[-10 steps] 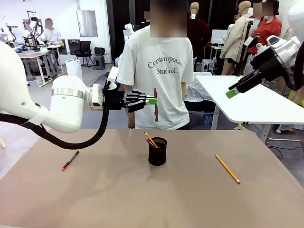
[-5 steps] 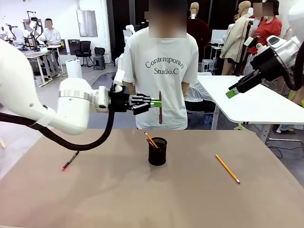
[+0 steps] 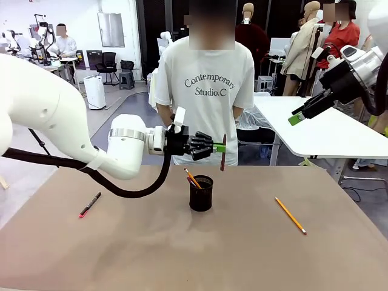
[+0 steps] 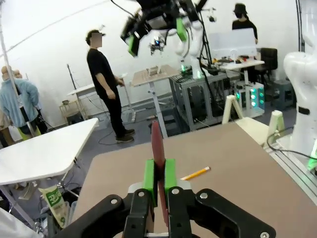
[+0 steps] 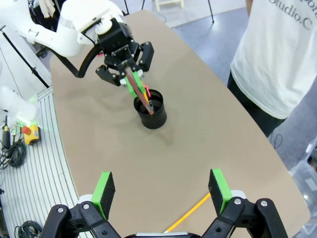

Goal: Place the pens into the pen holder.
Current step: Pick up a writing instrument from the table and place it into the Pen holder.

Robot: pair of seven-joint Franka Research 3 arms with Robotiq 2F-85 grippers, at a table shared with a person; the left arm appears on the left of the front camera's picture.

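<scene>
Front view: left hand [image 3: 219, 147] clamped on red-brown pen [image 3: 223, 155], upright, just above and right of pen holder [image 3: 201, 194], mid-bench [image 3: 151, 254]. Orange stick [image 3: 191, 177] inside holder. Black pen [image 3: 90, 205] lies at left, yellow pencil [image 3: 290, 214] at right. Right hand [image 3: 297, 117] raised at upper right.
Left wrist view: green pads pinch the pen's shaft.
Right wrist view: right hand spread wide, empty, high over the bench.
</scene>
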